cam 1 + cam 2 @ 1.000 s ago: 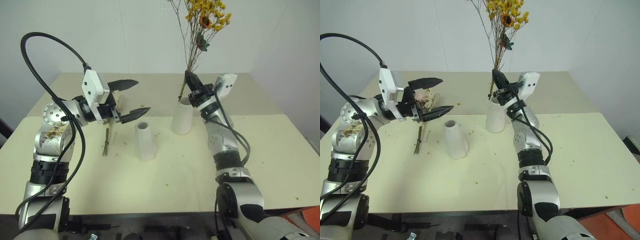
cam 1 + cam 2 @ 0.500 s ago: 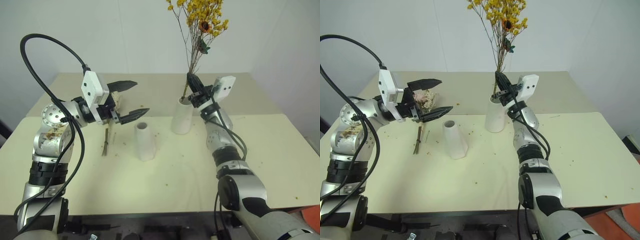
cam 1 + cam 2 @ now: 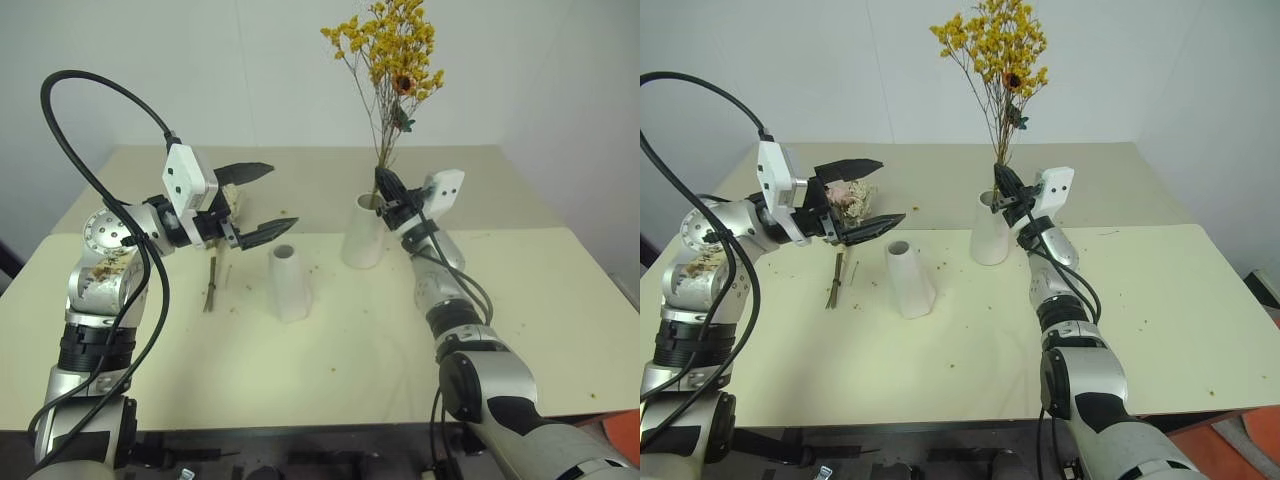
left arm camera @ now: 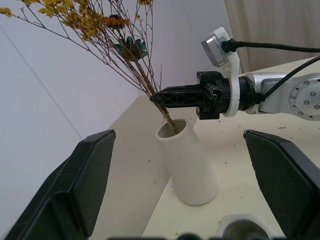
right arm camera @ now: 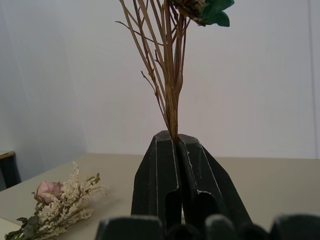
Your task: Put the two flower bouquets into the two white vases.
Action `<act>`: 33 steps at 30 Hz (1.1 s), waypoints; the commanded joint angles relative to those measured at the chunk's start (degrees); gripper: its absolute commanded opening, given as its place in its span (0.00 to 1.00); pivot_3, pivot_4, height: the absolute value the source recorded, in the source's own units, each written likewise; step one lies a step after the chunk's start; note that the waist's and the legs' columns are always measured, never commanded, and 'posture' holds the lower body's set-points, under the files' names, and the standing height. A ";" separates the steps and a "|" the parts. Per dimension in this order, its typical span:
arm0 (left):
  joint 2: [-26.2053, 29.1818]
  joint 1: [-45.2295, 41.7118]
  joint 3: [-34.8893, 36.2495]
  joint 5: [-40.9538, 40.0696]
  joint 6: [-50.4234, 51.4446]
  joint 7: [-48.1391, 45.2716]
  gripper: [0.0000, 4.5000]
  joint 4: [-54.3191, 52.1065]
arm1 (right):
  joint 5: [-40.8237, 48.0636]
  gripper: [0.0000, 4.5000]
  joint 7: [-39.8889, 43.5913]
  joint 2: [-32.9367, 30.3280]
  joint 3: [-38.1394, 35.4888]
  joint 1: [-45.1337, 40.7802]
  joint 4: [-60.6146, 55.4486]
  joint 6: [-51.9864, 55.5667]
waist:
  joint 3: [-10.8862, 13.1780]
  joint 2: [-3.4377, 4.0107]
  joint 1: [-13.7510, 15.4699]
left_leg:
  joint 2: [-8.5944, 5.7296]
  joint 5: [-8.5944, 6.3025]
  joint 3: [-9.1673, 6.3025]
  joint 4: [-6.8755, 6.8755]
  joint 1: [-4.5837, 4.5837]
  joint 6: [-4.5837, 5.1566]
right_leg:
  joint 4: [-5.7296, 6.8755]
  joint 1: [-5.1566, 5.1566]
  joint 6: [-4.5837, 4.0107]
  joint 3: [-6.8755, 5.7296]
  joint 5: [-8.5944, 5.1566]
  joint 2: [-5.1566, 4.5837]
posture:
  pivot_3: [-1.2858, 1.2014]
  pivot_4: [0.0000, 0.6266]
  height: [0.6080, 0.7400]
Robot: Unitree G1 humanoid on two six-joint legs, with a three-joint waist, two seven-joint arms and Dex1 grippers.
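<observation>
My right gripper (image 3: 384,189) is shut on the thin stems of the yellow-orange bouquet (image 3: 388,45), which stands upright. It holds them just above the mouth of the far white vase (image 3: 364,235), and the stem ends dip into that mouth (image 4: 172,129). The pink and cream bouquet (image 3: 848,196) lies flat on the table to the left, its stems (image 3: 213,283) pointing toward me. My left gripper (image 3: 283,195) hovers open above it, with nothing between its fingers. The nearer white vase (image 3: 290,283) stands empty between the two arms.
The cream table (image 3: 540,330) is sprinkled with dried flower crumbs. Its far edge meets a white wall. The right half and the near strip of the table carry nothing but crumbs.
My right gripper has sunk with the yellow-orange bouquet, bringing the stems down into the far vase's mouth. The left arm has stayed still.
</observation>
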 commanded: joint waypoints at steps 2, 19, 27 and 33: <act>0.17 -0.59 1.62 -0.02 -1.43 0.57 1.00 -0.29 | -0.55 0.01 -0.02 -0.70 -0.22 0.08 -1.59 -1.87 | 0.00 0.00 0.00 | 0.00 0.00 0.00 0.00 0.00 0.00 | 0.00 0.00 0.00 0.00 0.00 0.00 | 0.52 0.24 1.00; -0.39 -1.30 1.00 0.75 -3.46 0.19 1.00 2.45 | -0.92 0.99 -0.51 -2.32 0.40 4.39 -7.77 1.16 | 0.00 0.00 0.04 | 0.00 0.00 0.00 0.00 -0.01 0.00 | 0.00 0.01 0.00 0.00 0.00 -0.01 | 0.52 0.24 1.00; -0.12 -0.95 2.98 -0.32 -2.13 1.52 1.00 2.18 | -1.40 0.99 0.28 -4.96 2.34 12.89 -21.92 5.11 | 0.00 0.00 0.05 | 0.00 0.00 0.00 0.00 -0.02 0.00 | -0.01 0.01 0.00 0.00 0.00 -0.01 | 0.52 0.24 1.00; 0.56 4.87 10.23 -3.05 3.42 11.17 1.00 -8.29 | 1.39 0.99 0.39 -12.31 3.37 23.55 -47.93 20.49 | 0.00 0.00 0.26 | 0.01 0.00 -0.02 -0.01 -0.08 0.00 | -0.01 -0.04 0.01 0.00 0.00 -0.04 | 0.52 0.24 1.00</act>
